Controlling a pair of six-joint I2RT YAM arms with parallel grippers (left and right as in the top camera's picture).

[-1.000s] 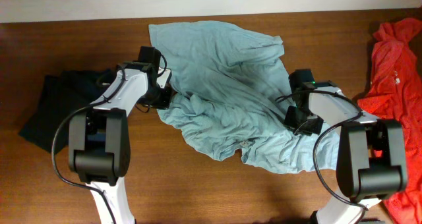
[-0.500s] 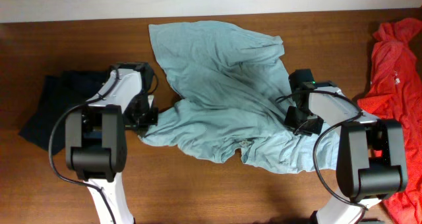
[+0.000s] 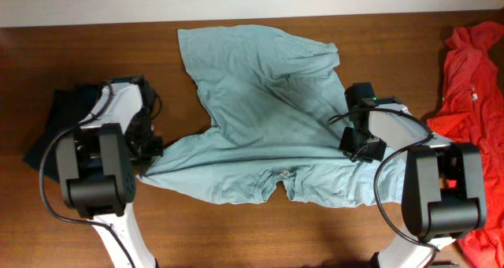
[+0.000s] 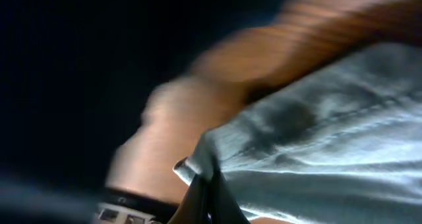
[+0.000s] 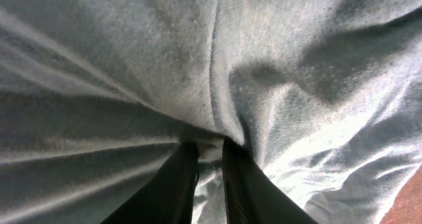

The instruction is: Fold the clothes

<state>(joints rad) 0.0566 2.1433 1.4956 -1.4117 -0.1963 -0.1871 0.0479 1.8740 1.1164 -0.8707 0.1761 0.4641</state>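
Grip status: the left gripper [image 4: 206,188] is clenched on a bunched corner of the T-shirt [image 3: 260,102]. A small tuft of cloth stands up just above the closed dark fingers. The right gripper [image 5: 210,145] has its jaws drawn close together, with their tips pressing down on the same fabric.

Location of item: the T-shirt lies spread over the middle of the wooden table [image 3: 236,228], reaching from the far edge toward the near side. Its left corner comes to a point at the left arm. Its lower part runs as a band across to the right arm.

Overhead view only: it shows the whole garment and both arms, but neither set of jaws clearly. A dark navy garment [image 3: 55,126] lies at the left end, partly under the left arm. A red-orange garment [image 3: 472,79] lies at the right end, apart from the T-shirt.

Left wrist view only: it is blurred. It shows the pinched corner with bare wood beyond it. The dark area at left cannot be identified.

Right wrist view only: cloth fills nearly the whole picture, creased on both sides of the fingertips, with a sliver of wood at the lower right corner.
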